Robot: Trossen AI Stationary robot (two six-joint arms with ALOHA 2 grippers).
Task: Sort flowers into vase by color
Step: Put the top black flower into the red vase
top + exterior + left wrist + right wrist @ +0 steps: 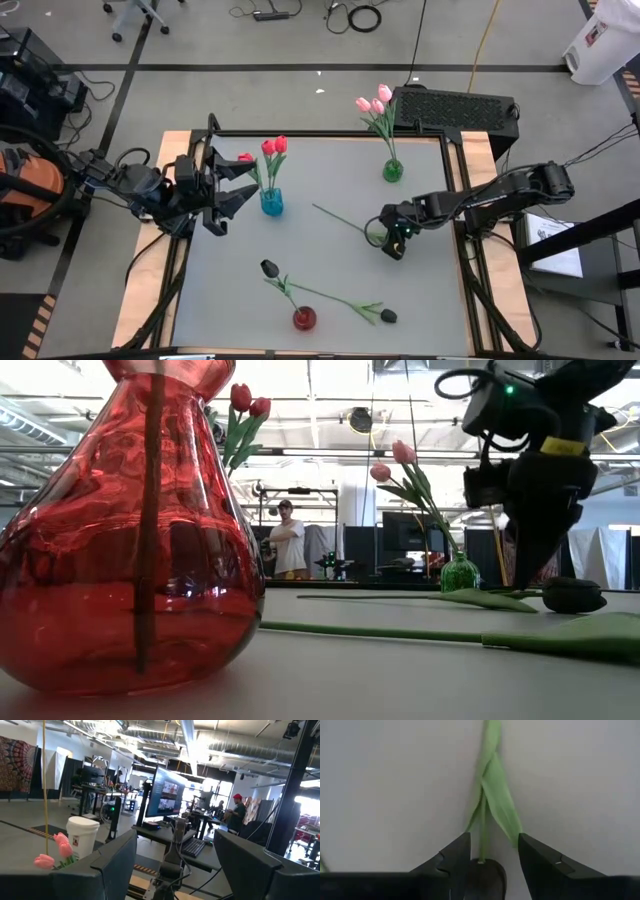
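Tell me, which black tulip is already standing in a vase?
The black tulip in the red vase. The other two lie flat on the table.

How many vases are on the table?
3. The blue vase stands left of the middle, the green vase at the back right, and the red vase at the front. None seems hidden.

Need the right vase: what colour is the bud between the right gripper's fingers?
Black bud, clearest in right wrist view.
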